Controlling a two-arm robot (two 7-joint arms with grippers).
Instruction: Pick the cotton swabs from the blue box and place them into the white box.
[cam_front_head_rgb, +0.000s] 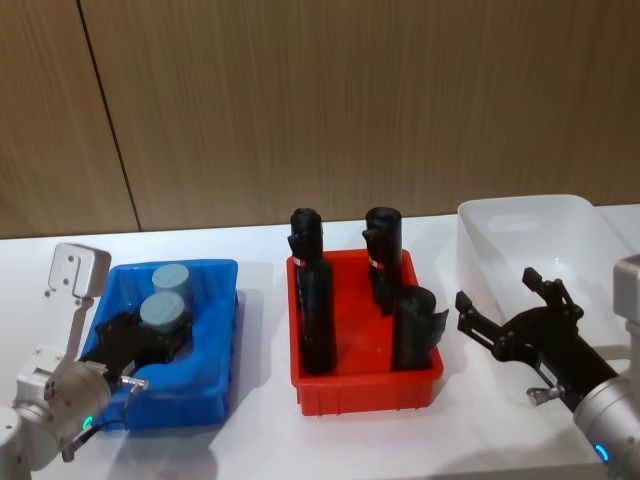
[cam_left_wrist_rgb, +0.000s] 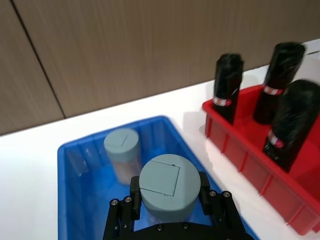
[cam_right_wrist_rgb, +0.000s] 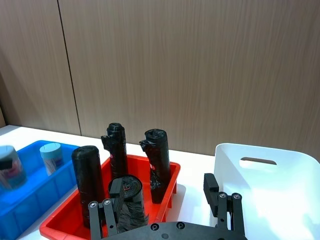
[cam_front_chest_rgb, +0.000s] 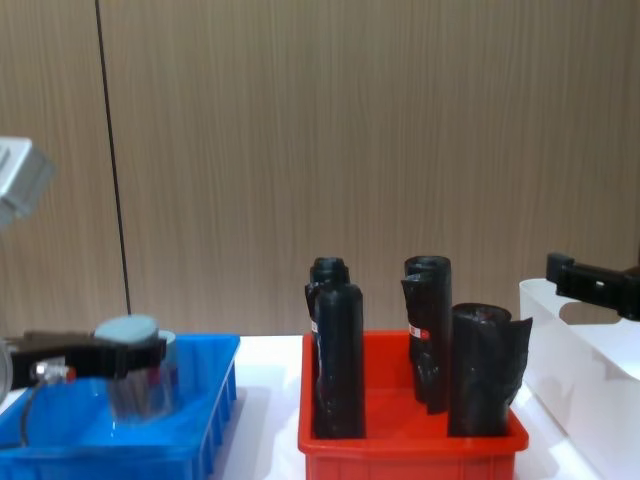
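Leftmost, the left gripper (cam_left_wrist_rgb: 169, 192) is shown inside the blue box (cam_front_head_rgb: 205, 362). Its fingers (cam_left_wrist_rgb: 135, 194) are closed against opposite sides of the near cotton-swab jar (cam_front_head_rgb: 165, 311), just beneath the lid. The jar is held upright, with its long axis vertical and crossed at right angles by the fingers, which are level in the chest view. Whether its base is touching the box floor cannot be told. The far cotton-swab jar (cam_left_wrist_rgb: 122, 145) is seen just behind it, upright, close to but apart from the gripped jar, and untouched.

The relation governing the coming move is judged to be lateral. The white box (cam_front_head_rgb: 530, 240) lies well to the robot's right of the gripped jar. The red bin (cam_front_head_rgb: 365, 385) is set between the two on the table (cam_front_head_rgb: 260, 445). The black rolls (cam_front_head_rgb: 318, 310) standing in this bin rise higher than the jar, so a lift above their tops is likely to be required before any crossing.

The right gripper (cam_front_head_rgb: 497, 290) is held above the table at the near left side of the white box. Its fingers are spread wide and nothing is held between them. The right arm is the nearer to the white box, and the left arm the nearer to both jars.
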